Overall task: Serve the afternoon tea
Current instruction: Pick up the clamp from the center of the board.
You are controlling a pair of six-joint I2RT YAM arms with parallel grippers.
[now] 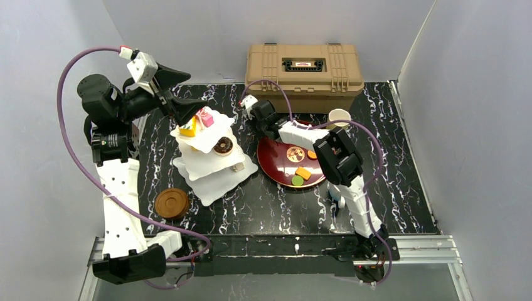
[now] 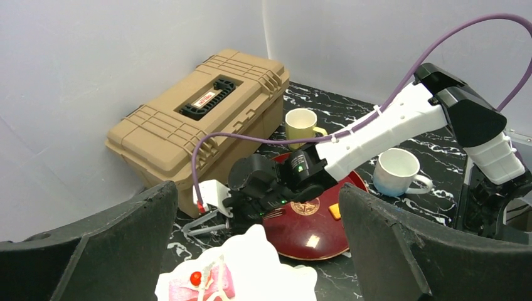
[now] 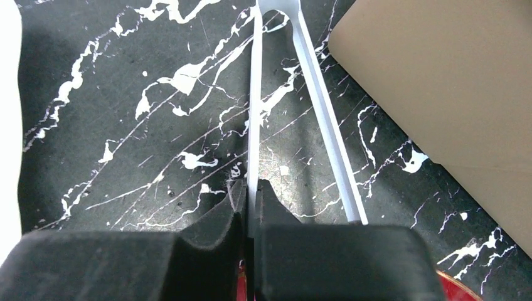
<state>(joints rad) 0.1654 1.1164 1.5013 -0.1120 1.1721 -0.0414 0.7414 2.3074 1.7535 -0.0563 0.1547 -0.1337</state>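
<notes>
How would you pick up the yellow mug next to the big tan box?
Probably from above. The cream-yellow mug stands upright with its mouth open, so one finger can go inside the rim and one outside. Come in on the handle side, since the tan case stands close on the other side and leaves little room there.

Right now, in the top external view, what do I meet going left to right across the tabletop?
brown coasters → white three-tier stand → dark red tray → cream-yellow mug. I left out the tan case: at the back, it overlaps both tray and mug.
</notes>
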